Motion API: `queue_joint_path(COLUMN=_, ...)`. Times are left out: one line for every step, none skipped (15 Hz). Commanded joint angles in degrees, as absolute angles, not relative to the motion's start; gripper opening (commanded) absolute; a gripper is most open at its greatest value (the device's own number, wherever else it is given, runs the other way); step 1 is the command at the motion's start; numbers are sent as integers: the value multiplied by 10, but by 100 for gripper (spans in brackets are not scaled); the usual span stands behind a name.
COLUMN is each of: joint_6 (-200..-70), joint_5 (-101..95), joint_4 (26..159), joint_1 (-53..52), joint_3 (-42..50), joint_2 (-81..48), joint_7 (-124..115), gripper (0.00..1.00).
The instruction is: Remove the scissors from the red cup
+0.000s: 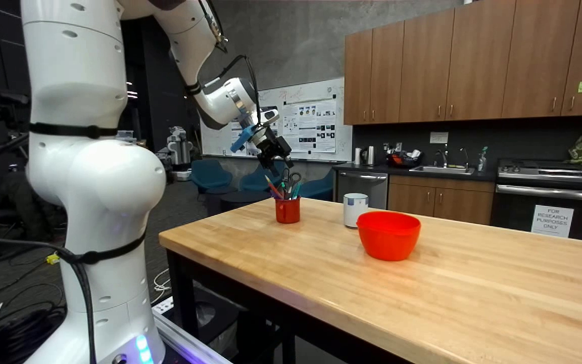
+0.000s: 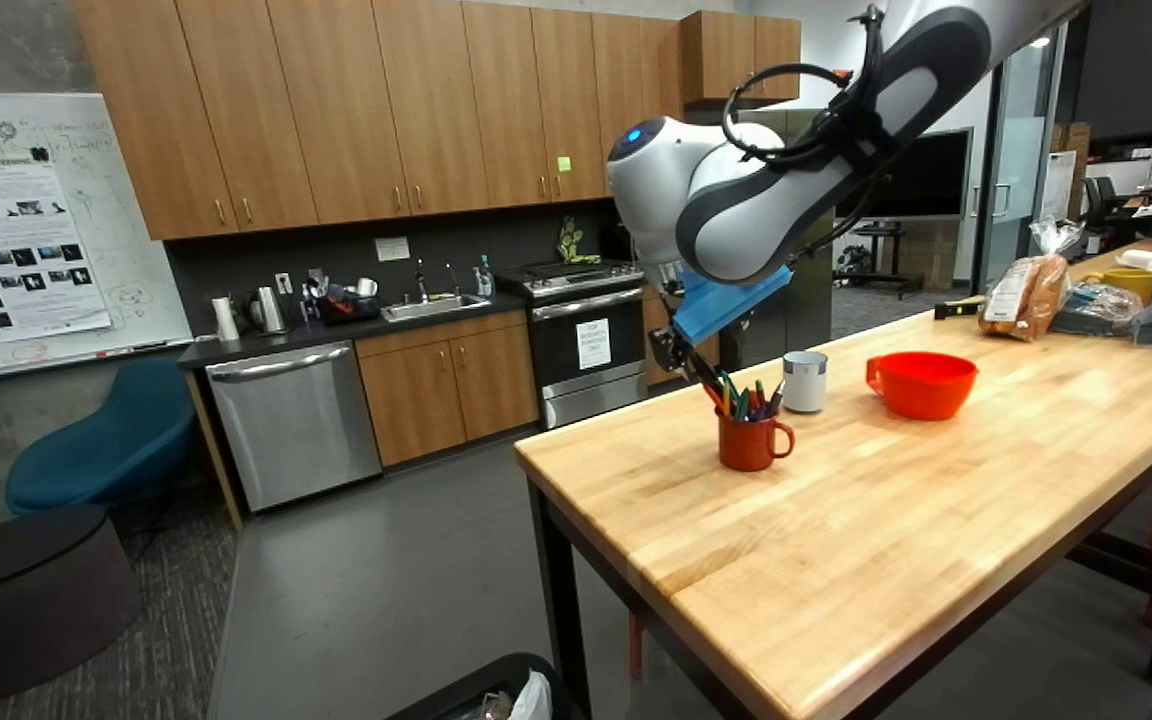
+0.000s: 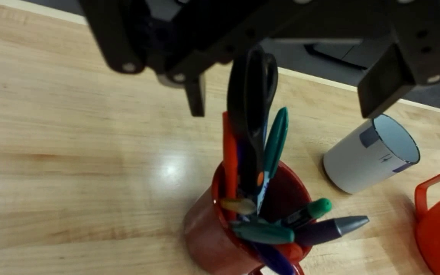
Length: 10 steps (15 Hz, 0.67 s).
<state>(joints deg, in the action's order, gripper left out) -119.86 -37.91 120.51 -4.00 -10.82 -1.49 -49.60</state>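
Pincer is spread, nothing gripped; scissors are stood handles-up in cup, apparently within its span. If closed now, teal pen might be caught too, b/c it's packed right beside; cup might then be dragged or tipped. Gap round scissors is shown in wrist view; in an exterior view, pens are seen, but scissors can't be told from pincer.

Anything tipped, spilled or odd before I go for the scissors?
Nothing stands out: the red cup, holding the scissors and pens, stands upright, as do the white mug and red bowl. Their tilt in the wrist view is likely just camera angle.
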Motion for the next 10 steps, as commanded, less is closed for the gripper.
queue_joint_path(joint_6=-1170, joint_5=-406, joint_4=1178, joint_1=-58, joint_3=-91, joint_2=-48, joint_7=-515, gripper=100)
queue_joint_path(joint_6=-1168, joint_5=-410, joint_4=1175, joint_1=-59, joint_3=-88, joint_2=-54, joint_7=-515, gripper=100)
queue_joint_path(joint_6=-1166, joint_5=-413, joint_4=1171, joint_1=-61, joint_3=-85, joint_2=-59, joint_7=-516, gripper=100)
queue_joint_path(joint_6=-1165, joint_5=-417, joint_4=1167, joint_1=-63, joint_3=-83, joint_2=-63, joint_7=-517, gripper=100)
queue_joint_path(joint_6=-1164, joint_5=-418, joint_4=1164, joint_1=-65, joint_3=-80, joint_2=-66, joint_7=-517, gripper=100)
queue_joint_path(joint_6=-1163, joint_5=-417, joint_4=1159, joint_1=-66, joint_3=-78, joint_2=-70, joint_7=-516, gripper=100)
queue_joint_path(joint_6=-1162, joint_5=-417, joint_4=1155, joint_1=-68, joint_3=-75, joint_2=-72, joint_7=-516, gripper=79)
queue_joint_path(joint_6=-1162, joint_5=-415, joint_4=1152, joint_1=-69, joint_3=-74, joint_2=-74, joint_7=-515, gripper=73)
queue_joint_path(joint_6=-1162, joint_5=-415, joint_4=1149, joint_1=-71, joint_3=-72, joint_2=-76, joint_7=-514, gripper=68)
queue_joint_path(joint_6=-1161, joint_5=-416, joint_4=1147, joint_1=-72, joint_3=-71, joint_2=-77, joint_7=-515, gripper=59)
